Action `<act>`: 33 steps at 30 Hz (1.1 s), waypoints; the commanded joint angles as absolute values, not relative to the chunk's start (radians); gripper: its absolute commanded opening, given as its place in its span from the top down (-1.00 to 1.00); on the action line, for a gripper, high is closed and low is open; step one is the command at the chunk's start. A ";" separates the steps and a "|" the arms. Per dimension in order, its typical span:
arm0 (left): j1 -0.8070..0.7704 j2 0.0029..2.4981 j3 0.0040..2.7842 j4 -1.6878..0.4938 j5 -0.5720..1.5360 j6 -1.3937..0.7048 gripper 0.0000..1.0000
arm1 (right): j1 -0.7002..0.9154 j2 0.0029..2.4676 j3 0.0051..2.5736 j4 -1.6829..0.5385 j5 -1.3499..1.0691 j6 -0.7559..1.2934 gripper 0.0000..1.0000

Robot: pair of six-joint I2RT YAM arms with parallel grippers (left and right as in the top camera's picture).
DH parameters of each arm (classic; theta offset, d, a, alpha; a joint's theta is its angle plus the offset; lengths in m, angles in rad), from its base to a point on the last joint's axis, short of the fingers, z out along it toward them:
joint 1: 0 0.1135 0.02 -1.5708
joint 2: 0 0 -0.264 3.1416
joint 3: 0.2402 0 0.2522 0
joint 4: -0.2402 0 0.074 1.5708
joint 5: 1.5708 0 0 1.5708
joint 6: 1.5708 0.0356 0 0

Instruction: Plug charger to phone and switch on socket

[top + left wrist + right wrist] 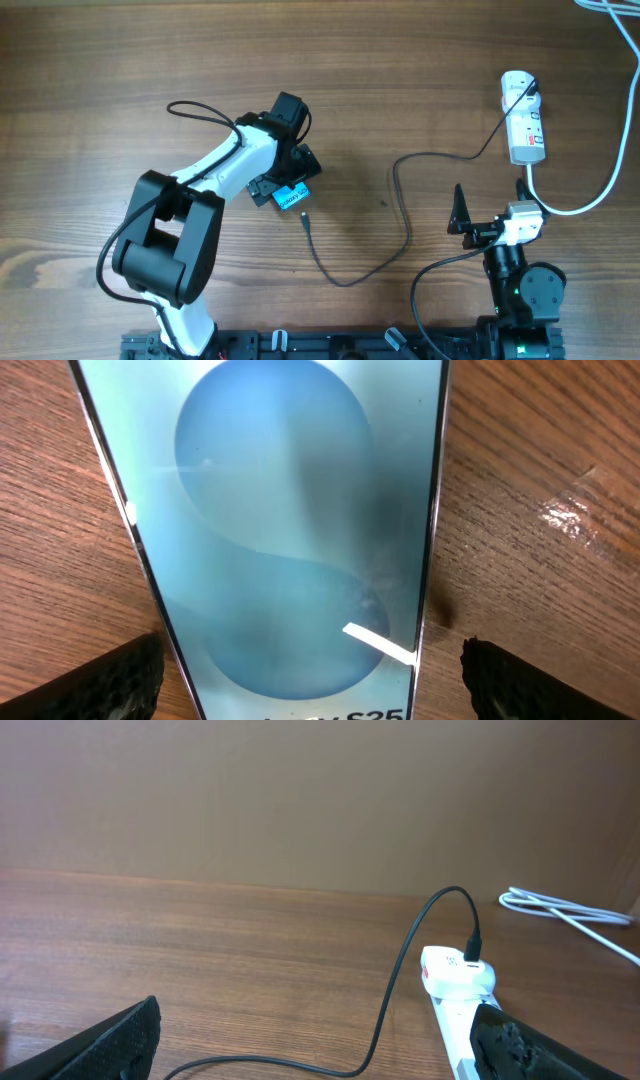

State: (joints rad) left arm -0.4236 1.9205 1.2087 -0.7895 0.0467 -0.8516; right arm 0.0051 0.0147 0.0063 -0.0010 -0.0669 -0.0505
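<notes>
The phone (292, 198), with a teal screen, lies on the wooden table and is mostly hidden under my left gripper (288, 178). In the left wrist view the phone (280, 510) fills the middle of the frame. The left gripper (312, 672) is open with a finger on either side of the phone's near end, and there is a gap at the right finger. The charger's black cable (405, 215) runs from the socket (524, 120) in a loop to its free tip (304, 216), just beside the phone. My right gripper (491, 207) is open and empty, below the socket (457, 972). The cable (398, 982) crosses in front of it.
A thick white cable (603, 190) leaves the socket's near end and curves up along the right edge; it also shows in the right wrist view (560, 906). A brown wall stands behind the table in that view.
</notes>
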 commanded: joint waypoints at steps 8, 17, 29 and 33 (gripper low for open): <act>-0.421 1.966 1.196 -0.842 0.002 -0.879 -1.00 | 0.002 0.007 0.005 0.003 -0.081 -0.048 -0.99; -0.399 1.966 1.197 -0.796 0.026 -0.879 -0.93 | 0.002 0.008 0.023 0.028 -0.389 0.089 -0.99; -0.325 1.966 1.196 -0.765 0.040 -0.875 -0.69 | 0.002 0.463 0.564 -0.158 -0.457 0.104 -0.99; -0.330 1.966 1.196 -0.778 0.040 -0.871 -0.75 | 0.002 0.699 0.828 -0.456 -0.465 0.028 -0.99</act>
